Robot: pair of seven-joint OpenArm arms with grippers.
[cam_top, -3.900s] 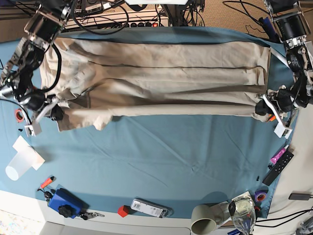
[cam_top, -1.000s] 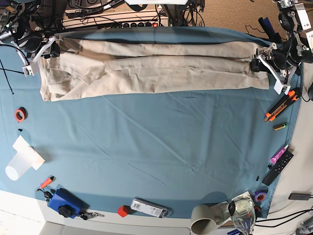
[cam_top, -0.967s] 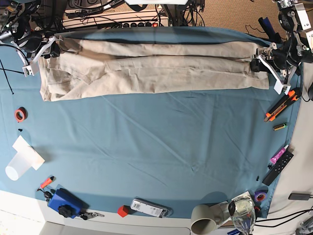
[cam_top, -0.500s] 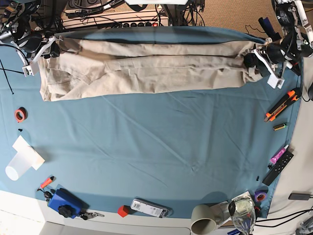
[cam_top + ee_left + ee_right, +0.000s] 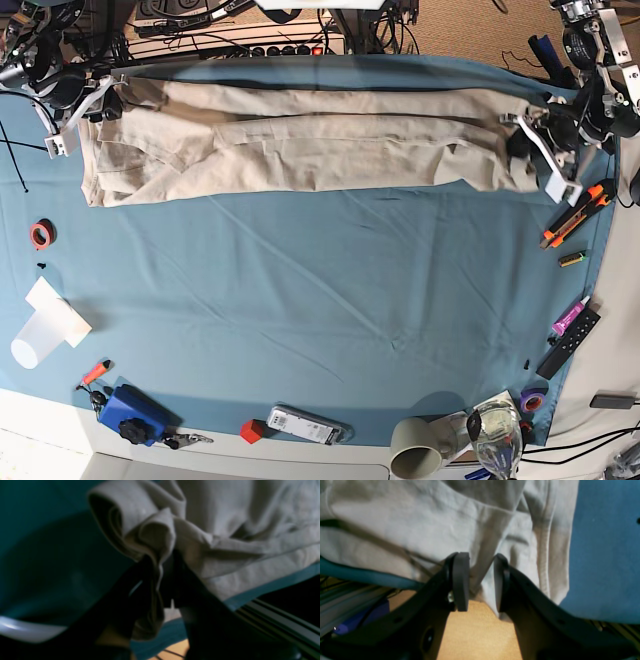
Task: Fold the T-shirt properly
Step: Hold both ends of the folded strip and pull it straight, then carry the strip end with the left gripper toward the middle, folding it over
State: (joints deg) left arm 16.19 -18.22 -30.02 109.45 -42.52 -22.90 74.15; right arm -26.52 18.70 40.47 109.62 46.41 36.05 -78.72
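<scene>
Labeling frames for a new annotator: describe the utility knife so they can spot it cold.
Start at the teal table cloth and go to its right edge in the base view, just below the T-shirt end. The utility knife lies there diagonally, orange and black. It is longer than the small item just below it, and orange where the marker further down is pink.

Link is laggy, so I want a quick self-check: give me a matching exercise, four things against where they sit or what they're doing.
Things:
1. T-shirt
2. Left gripper
3. Plastic cup
4. Red tape roll

States:
A. Lying on its side, base view's lower left
B. Shut on bunched fabric
C. Long folded band along the far edge
D. Flat on the cloth, left edge of base view

Pairs: 1-C, 2-B, 3-A, 4-D
</scene>
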